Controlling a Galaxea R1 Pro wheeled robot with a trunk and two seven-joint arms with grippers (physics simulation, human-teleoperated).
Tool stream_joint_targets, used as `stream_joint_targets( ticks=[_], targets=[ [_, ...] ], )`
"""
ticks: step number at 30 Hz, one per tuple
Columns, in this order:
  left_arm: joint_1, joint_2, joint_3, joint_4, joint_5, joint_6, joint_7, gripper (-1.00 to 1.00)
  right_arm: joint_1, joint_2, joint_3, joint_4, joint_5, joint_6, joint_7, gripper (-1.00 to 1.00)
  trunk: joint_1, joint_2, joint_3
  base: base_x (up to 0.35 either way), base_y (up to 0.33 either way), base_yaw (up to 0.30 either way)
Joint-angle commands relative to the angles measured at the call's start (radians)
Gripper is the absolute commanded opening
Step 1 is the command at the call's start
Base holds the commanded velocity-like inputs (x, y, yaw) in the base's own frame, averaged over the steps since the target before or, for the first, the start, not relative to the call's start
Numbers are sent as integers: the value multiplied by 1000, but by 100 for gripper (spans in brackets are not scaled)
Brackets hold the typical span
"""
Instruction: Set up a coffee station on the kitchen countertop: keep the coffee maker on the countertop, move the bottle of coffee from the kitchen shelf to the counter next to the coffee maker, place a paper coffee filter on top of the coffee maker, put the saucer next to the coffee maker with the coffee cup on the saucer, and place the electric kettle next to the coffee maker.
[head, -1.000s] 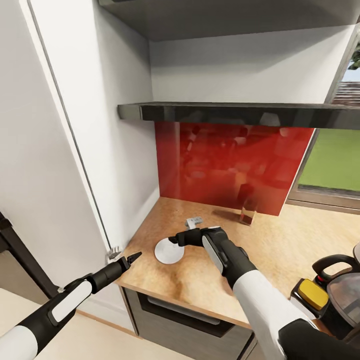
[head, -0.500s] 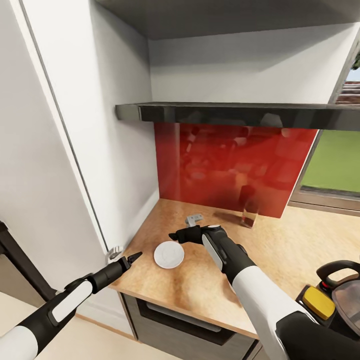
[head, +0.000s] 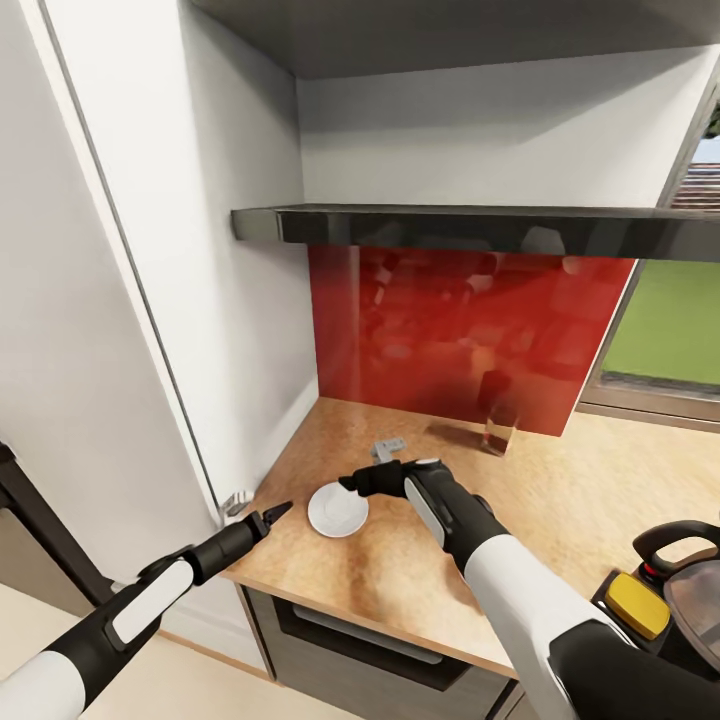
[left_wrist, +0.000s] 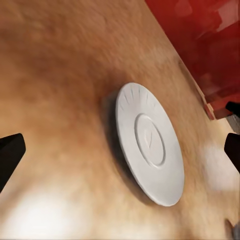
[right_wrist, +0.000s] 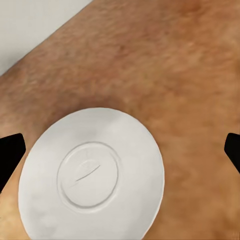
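The white saucer (head: 338, 509) lies flat on the wooden countertop (head: 560, 500) near its front-left corner, bearing no readable writing, only a faint leaf-like mark at its centre. The right gripper (head: 352, 480) hovers just over the saucer's far rim, fingers apart. The left gripper (head: 275, 514) sits beside the counter's front-left edge, fingers spread wide. A glass bottle (head: 495, 425) stands against the red backsplash (head: 450, 335).

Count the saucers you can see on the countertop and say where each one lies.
1. The white saucer lies flat on the wooden countertop, near its front left corner, just ahead of the right gripper. Others could be hidden out of frame.
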Motion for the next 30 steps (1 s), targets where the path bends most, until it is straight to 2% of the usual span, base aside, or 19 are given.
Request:
stream_joint_targets(
  ticks=[1, 11, 13, 14, 18, 30],
  targets=[
    [-1, 1, -3, -2, 10, 4, -1, 100, -1, 0, 2, 1, -10, 5, -3, 100, 1, -2, -2, 0, 0, 0],
    [-1, 0, -1, -5, 10, 4, -1, 100, 0, 1, 5, 32, -11, -4, 0, 100, 1, -2, -2, 0, 0, 0],
    [-1, 0, -1, -5, 9, 4, -1, 100, 0, 1, 6, 54, -11, -34, 25, 100, 1, -2, -2, 0, 0, 0],
    [-1, 0, -1, -5, 9, 4, -1, 100, 0, 1, 6, 75, -11, -66, 64, 100, 1, -2, -2, 0, 0, 0],
    [-1, 0, -2, -5, 9, 4, -1, 100, 1, 1, 5, 91, -10, -89, 99, 100, 1, -2, -2, 0, 0, 0],
    [-1, 0, -3, -5, 9, 4, -1, 100, 1, 0, 4, 97, -9, -95, 108, 100, 1, -2, -2, 0, 0, 0]
  ],
)
